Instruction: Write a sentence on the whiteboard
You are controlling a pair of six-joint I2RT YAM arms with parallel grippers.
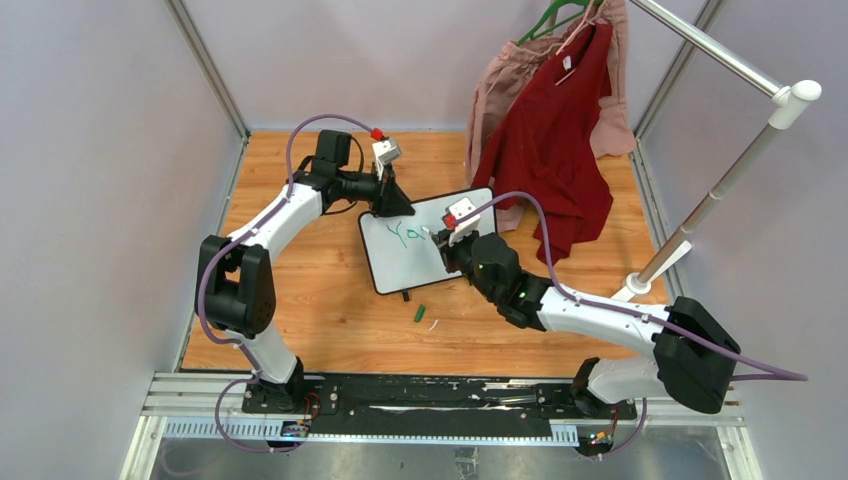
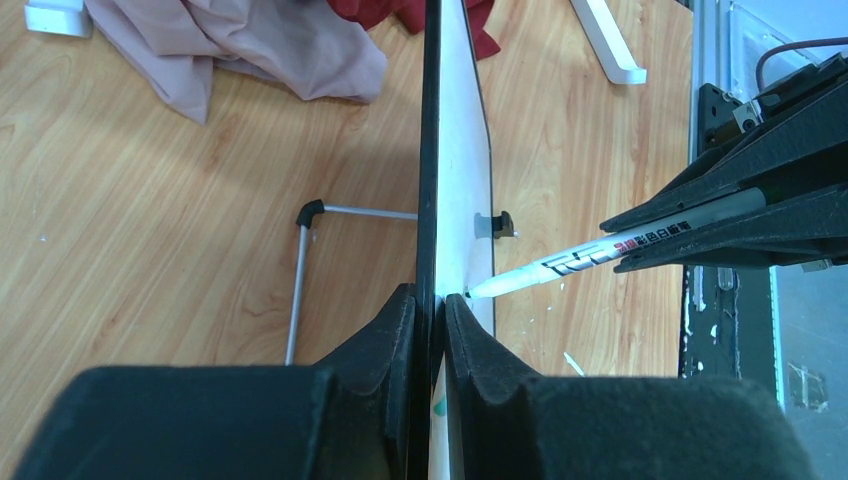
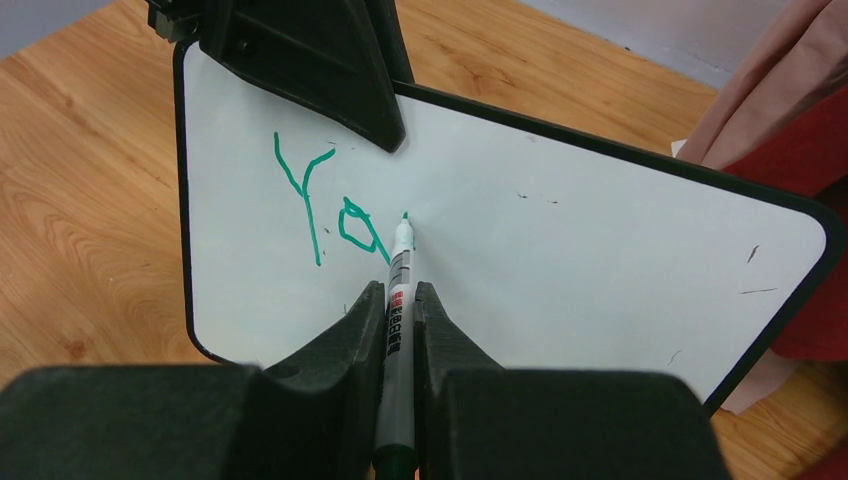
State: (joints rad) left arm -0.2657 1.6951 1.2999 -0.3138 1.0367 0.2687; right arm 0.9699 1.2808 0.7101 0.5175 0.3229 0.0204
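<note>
The whiteboard point(image 1: 400, 250) stands tilted on the wooden table, white with a thin black frame. My left gripper point(image 1: 392, 203) is shut on its top edge; in the left wrist view its fingers point(image 2: 395, 330) pinch the board point(image 2: 462, 150) seen edge-on. My right gripper point(image 1: 446, 243) is shut on a grey marker point(image 3: 398, 300), tip touching the board point(image 3: 600, 240). Green lettering point(image 3: 330, 205) reads "Ya", the sentence's first letters. The marker point(image 2: 600, 258) also shows in the left wrist view, tip against the board face.
A green marker cap point(image 1: 420, 313) lies on the table in front of the board. A red shirt point(image 1: 555, 140) and pink garment point(image 1: 500, 90) hang from a rack point(image 1: 720, 185) at the back right. The rack's white foot point(image 1: 645, 280) is near my right arm.
</note>
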